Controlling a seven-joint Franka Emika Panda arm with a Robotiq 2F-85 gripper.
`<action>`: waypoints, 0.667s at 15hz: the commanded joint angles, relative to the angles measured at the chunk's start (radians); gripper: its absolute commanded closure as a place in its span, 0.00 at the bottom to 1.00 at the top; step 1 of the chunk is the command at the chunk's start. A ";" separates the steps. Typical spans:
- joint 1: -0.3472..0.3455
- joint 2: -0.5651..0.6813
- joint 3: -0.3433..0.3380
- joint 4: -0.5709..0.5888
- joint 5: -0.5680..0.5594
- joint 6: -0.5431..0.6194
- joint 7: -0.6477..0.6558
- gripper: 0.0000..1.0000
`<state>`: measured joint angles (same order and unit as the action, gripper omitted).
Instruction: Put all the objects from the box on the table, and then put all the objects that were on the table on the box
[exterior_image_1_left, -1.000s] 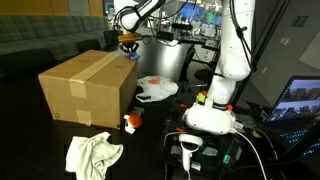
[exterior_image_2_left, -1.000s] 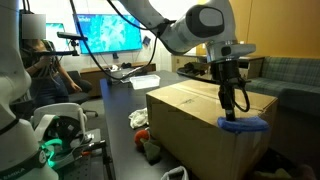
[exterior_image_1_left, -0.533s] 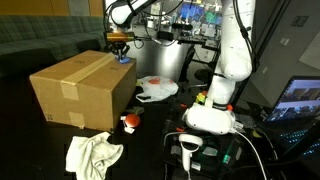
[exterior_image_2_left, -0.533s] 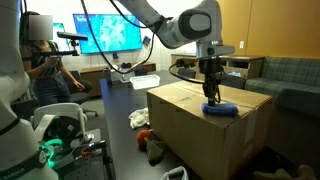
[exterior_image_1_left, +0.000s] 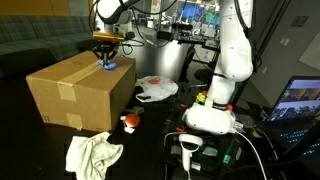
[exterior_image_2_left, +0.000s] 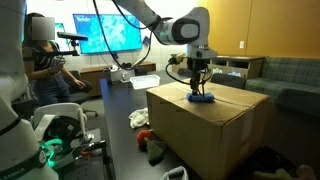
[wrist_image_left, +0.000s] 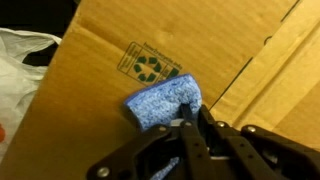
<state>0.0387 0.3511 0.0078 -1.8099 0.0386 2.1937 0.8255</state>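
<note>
In the wrist view, a white plastic bag (wrist_image_left: 22, 60) is lying off to the left of the hand, beyond the box's edge. The box (wrist_image_left: 100, 110) is sitting directly beneath the hand, its recycling mark (wrist_image_left: 148, 65) showing just past the fingertips. The hand (wrist_image_left: 190, 118) is pinching shut on a blue pad (wrist_image_left: 160, 103), which is resting on the box top. In an exterior view, a crumpled white cloth (exterior_image_1_left: 92, 152) is lying on the table (exterior_image_1_left: 30, 140), well below the hand.
</note>
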 joint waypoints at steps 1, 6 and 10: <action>0.017 0.101 0.030 0.083 0.086 0.008 -0.112 0.90; 0.076 0.211 0.048 0.247 0.084 -0.026 -0.169 0.90; 0.130 0.304 0.046 0.410 0.064 -0.090 -0.178 0.90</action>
<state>0.1335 0.5272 0.0494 -1.5586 0.1014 2.1522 0.6732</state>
